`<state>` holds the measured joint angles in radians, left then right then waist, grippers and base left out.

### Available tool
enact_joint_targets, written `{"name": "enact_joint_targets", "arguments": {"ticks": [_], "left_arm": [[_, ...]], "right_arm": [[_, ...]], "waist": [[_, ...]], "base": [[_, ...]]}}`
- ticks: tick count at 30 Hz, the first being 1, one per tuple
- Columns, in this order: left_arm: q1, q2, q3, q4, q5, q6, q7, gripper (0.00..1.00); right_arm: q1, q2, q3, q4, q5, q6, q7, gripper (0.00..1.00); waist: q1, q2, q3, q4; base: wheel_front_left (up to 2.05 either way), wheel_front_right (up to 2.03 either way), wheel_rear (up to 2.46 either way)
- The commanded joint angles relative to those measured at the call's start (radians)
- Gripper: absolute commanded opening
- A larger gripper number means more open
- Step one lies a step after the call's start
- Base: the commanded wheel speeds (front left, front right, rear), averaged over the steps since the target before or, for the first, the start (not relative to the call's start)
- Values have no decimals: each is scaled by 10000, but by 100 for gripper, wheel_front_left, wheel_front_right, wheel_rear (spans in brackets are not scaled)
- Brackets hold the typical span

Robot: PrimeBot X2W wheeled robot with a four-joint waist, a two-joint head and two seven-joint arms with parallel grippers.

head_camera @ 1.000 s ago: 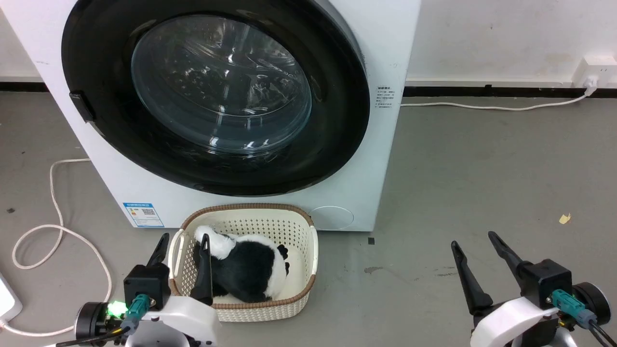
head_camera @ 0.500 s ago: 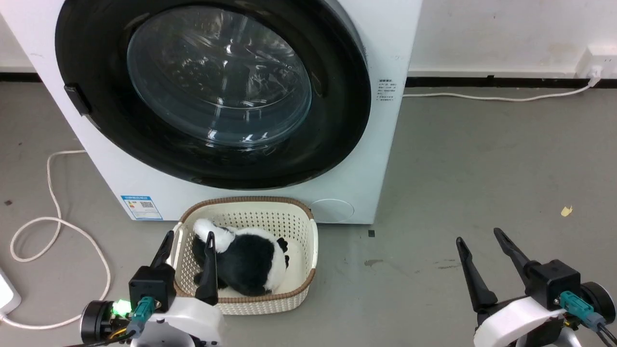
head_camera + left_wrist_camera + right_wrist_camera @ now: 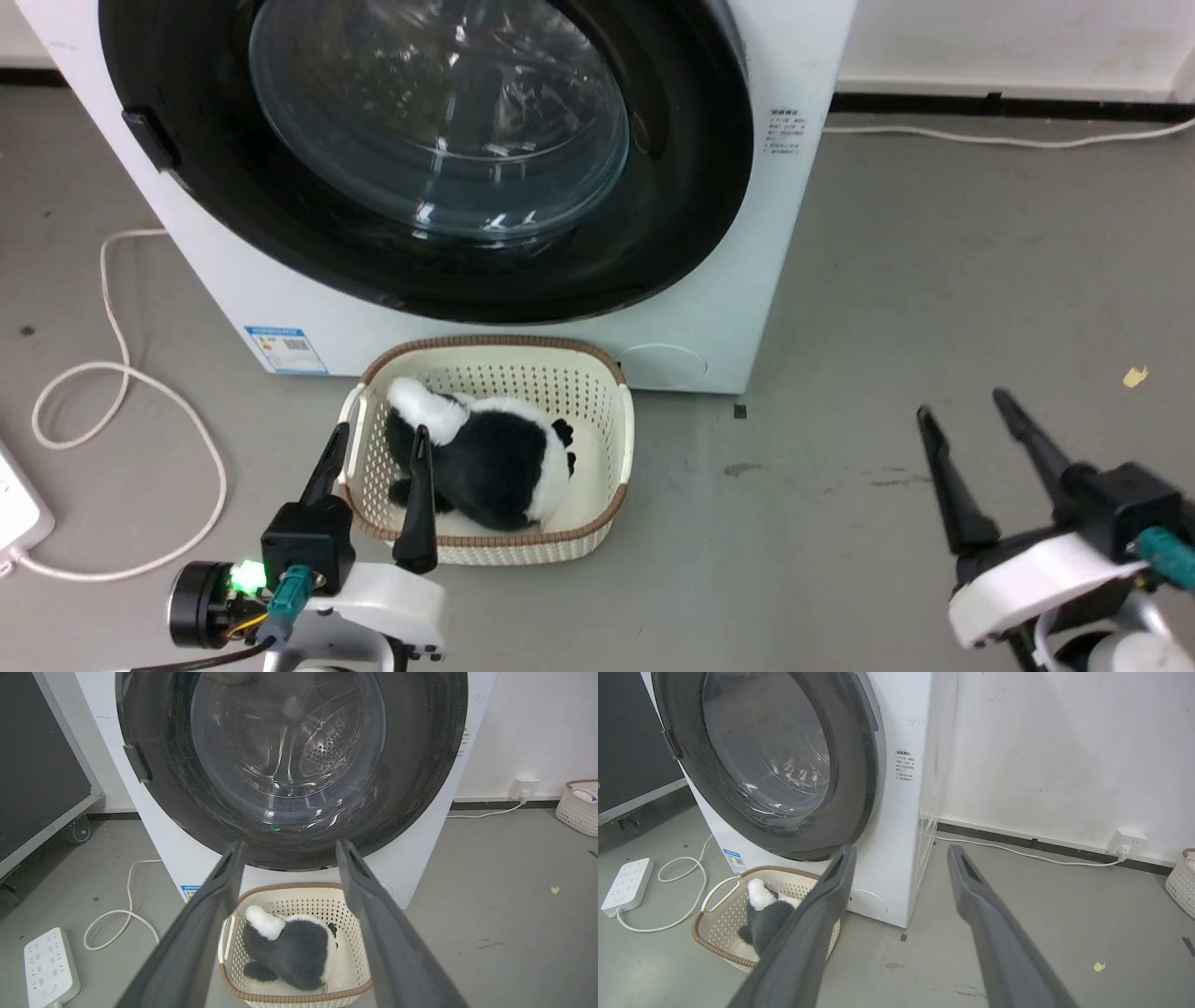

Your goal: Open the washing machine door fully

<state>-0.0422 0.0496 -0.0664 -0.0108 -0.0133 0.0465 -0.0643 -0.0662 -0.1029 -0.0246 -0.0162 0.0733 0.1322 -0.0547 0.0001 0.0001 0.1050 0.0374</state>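
Now: glossy black-ringed washing machine door (image 3: 439, 159), bulging glass, flush on white washing machine (image 3: 789, 243); left gripper (image 3: 381, 431), right gripper (image 3: 962, 403) splayed wide, empty.

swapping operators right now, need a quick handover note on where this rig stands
Left gripper: open, empty, low by the basket, which holds a black and white plush toy and sits in front of the washing machine.
Right gripper: open, empty, over the floor to the machine's right.
Washing machine door: looks shut, flush with the front; neither gripper touches it.
Done: nothing on the door yet.
Left: reach the door, pull it, swing it fully open.
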Motion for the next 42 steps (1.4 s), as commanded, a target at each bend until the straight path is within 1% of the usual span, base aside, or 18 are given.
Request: {"name": "enact_joint_targets", "arguments": {"ticks": [1, 5, 6, 7, 8, 12, 23, 24, 26, 27, 28, 29, 30, 31, 33, 39, 42], "left_arm": [[-161, 6, -90, -84, -39, 81, -124, 100], [-279, 5, -192, -120, -62, 165, -207, 100], [-302, 5, -216, -133, -70, 189, -228, 100], [-323, 5, -243, -148, -78, 209, -249, 100], [-345, 5, -271, -161, -84, 228, -270, 100], [-420, 4, -388, -195, -104, 307, -354, 100], [-647, 5, -761, -294, -189, 524, -584, 100], [-647, 5, -761, -294, -189, 524, -584, 100], [-722, 5, -885, -306, -222, 593, -647, 100], [-722, 5, -885, -306, -222, 593, -647, 100], [-772, 5, -957, -325, -249, 661, -688, 100], [-772, 5, -957, -325, -249, 661, -688, 100], [-819, 5, -1035, -345, -277, 717, -730, 100], [-819, 5, -1035, -345, -277, 717, -730, 100], [-870, 5, -1138, -349, -305, 808, -793, 100], [-966, 5, -1337, -389, -388, 964, -898, 100], [-1018, 5, -1441, -384, -417, 1079, -960, 100]], "right_arm": [[-281, -156, -45, -123, 152, -4, -13, 100], [-675, -434, -89, -229, 489, -5, 44, 100], [-778, -496, -97, -241, 585, -5, 65, 69], [-886, -556, -112, -250, 679, -5, 97, 24], [-1001, -610, -127, -257, 774, -5, 123, 0], [-1487, -799, -144, -232, 1160, -6, 245, 0], [-3206, -816, -455, 366, 2861, -7, 1034, 0], [-3206, -816, -455, 366, 2861, -7, 1034, 0], [-3722, -786, -617, 666, 3340, -7, 1305, 0], [-3722, -786, -617, 666, 3340, -7, 1305, 0], [-4081, -759, -775, 914, 3678, -8, 1507, 0], [-4081, -759, -775, 914, 3678, -8, 1507, 0], [-4413, -735, -938, 1194, 4038, -8, 1802, 0], [-4413, -735, -938, 1194, 4038, -8, 1802, 0], [-4842, -769, -1117, 1534, 4513, -8, 2267, 0], [-5582, -822, -1450, 2055, 5150, -9, 2890, 0], [-5987, -992, -1373, 2243, 5171, -9, 3119, 0]], "waist": [[-1, -1, 130, 72], [-1, -1, 334, 194], [-1, -1, 376, 224], [-1, -1, 424, 255], [-1, -1, 473, 286], [-1, -1, 648, 416], [-1, -1, 1218, 809], [-1, -1, 1218, 809], [-1, -1, 1373, 944], [-1, -1, 1373, 944], [-1, -1, 1470, 1039], [-1, -1, 1470, 1039], [-1, -1, 1562, 1147], [-1, -1, 1562, 1147], [-1, -1, 1709, 1298], [-1, -1, 1955, 1527], [-1, -1, 2121, 1650]], "base": [[0, 0, 0], [0, 0, 0], [0, 0, 0], [0, 0, 0], [0, 0, 0], [0, 0, 0], [0, 0, 0], [0, 0, 0], [0, 0, 0], [0, 0, 0], [0, 0, 0], [0, 0, 0], [0, 0, 0], [0, 0, 0], [0, 0, 0], [0, 0, 0], [0, 0, 0]]}}
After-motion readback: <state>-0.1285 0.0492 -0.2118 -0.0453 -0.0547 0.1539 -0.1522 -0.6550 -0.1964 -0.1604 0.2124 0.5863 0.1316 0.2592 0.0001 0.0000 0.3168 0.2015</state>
